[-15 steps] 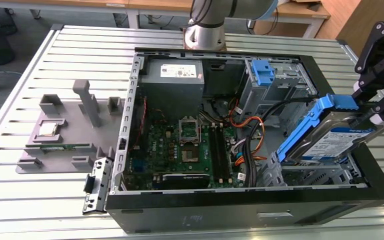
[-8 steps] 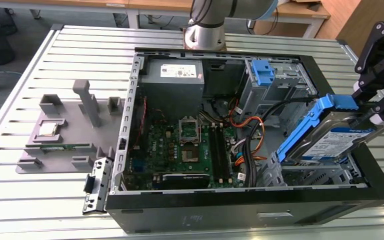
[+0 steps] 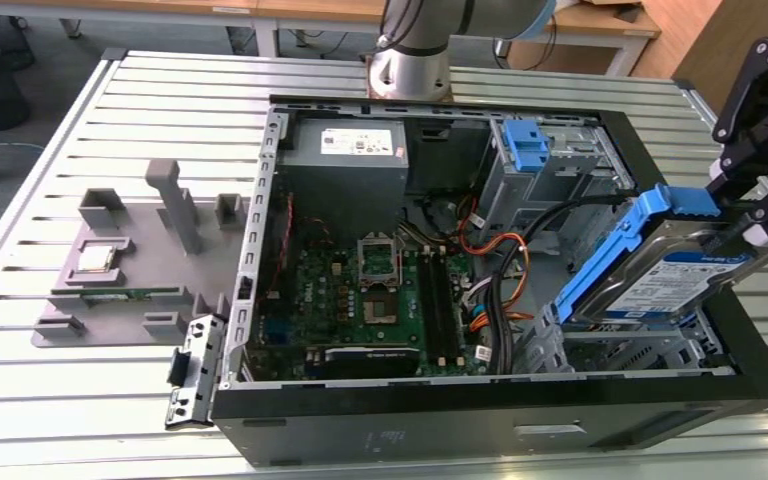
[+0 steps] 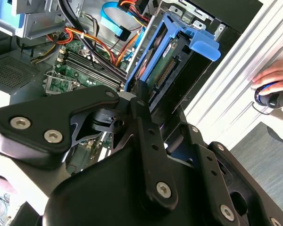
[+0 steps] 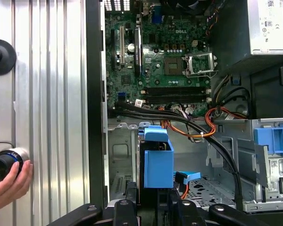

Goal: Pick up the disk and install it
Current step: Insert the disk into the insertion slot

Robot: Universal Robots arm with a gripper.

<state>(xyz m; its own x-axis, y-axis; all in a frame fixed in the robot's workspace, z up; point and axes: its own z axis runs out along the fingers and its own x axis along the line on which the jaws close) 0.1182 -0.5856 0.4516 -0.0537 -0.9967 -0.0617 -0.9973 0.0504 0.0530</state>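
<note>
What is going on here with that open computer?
The robot's tool grips the disk, a silver drive in a blue frame, and holds it tilted over the open case, at the exterior view's right. The disk is not yet seated in the case. In the first wrist view, a person's hand rests on the table beside the case, holding a small dark object.

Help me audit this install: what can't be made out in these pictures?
Exterior view: hand cut off by the right edge.
First wrist view: floor of the bay hidden beneath the disk.
Second wrist view: disk's held end hidden behind the hand.
</note>
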